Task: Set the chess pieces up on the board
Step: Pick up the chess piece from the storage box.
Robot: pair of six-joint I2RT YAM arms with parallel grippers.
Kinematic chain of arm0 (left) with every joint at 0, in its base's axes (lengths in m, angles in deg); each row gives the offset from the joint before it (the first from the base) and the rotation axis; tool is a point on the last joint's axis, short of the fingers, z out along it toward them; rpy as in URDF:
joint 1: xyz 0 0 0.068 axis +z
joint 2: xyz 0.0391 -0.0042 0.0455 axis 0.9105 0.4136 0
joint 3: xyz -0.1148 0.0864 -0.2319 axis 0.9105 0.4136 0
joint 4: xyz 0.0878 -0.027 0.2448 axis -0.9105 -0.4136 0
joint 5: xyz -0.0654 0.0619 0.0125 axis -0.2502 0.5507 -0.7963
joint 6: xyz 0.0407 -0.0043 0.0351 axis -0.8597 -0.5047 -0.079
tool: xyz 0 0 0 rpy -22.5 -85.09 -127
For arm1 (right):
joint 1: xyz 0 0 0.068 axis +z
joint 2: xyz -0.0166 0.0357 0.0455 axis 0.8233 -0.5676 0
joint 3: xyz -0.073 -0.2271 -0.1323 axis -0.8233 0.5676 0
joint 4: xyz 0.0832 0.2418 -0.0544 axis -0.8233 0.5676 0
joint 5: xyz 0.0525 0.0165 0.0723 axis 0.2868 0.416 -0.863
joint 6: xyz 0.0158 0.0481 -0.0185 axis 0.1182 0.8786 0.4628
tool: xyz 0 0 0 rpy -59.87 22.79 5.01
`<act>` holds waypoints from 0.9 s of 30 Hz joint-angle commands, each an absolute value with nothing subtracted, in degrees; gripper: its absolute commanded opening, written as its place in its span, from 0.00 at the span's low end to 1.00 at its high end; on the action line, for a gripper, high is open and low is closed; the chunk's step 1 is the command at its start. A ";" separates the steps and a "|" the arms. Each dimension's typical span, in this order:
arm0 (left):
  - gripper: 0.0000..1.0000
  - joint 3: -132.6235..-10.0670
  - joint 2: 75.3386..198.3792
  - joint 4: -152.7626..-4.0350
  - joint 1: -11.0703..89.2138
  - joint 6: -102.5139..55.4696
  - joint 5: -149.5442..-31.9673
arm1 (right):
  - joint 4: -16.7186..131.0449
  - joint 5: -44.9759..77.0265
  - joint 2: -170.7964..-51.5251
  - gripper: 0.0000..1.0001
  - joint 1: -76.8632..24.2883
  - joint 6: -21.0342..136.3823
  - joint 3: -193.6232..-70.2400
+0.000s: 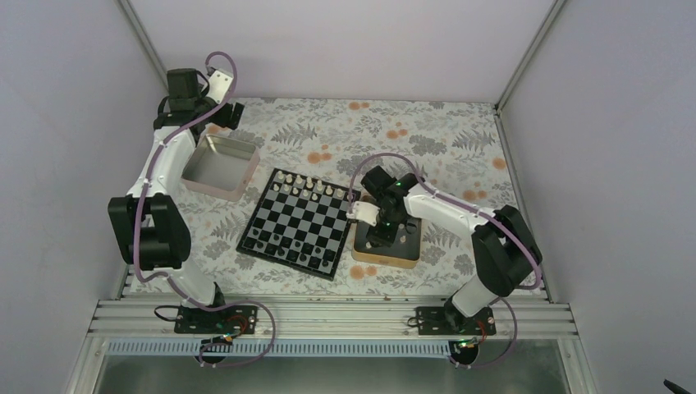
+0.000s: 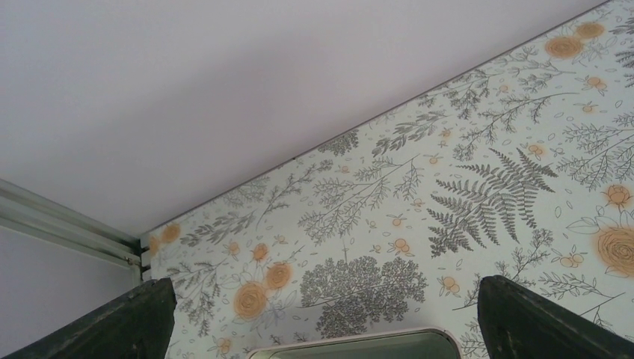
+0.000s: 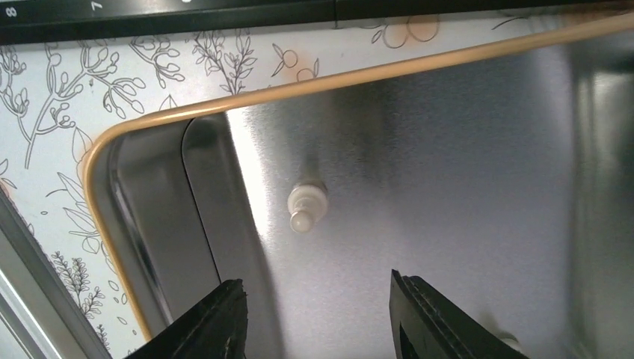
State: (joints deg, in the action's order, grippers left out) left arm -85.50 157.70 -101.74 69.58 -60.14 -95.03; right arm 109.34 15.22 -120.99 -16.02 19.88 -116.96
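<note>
Numerals [image 3: 95, 6] 8, 7 on board [image 3: 299, 11] border.

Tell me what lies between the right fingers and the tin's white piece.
Only bare gold tin floor separates fingers and white piece, per the right wrist view.

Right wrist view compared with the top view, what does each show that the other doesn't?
Only the right wrist view: a close look at a pale chess piece lying inside the gold tin, beyond the open right pincer. Only the top view: the whole board with its rows of pieces, the silver tin, the left arm. Both: the gold tin, the board's edge, the floral tablecloth.
</note>
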 commanded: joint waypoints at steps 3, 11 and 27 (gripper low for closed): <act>1.00 -86.45 159.42 -101.51 69.76 -60.82 -95.04 | 108.13 13.11 -123.62 0.52 -14.00 20.54 -115.70; 1.00 -86.24 159.73 -101.25 69.85 -61.20 -94.28 | 106.86 12.57 -126.86 0.51 -13.14 19.75 -116.58; 1.00 -86.04 159.89 -101.26 69.79 -61.29 -94.45 | 104.75 13.84 -129.31 0.25 -12.70 19.92 -116.89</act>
State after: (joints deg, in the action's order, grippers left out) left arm -85.50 159.14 -102.04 69.58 -60.64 -94.55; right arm 105.65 13.82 -128.64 -13.09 19.57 -116.35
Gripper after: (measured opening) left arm 0.999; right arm 0.296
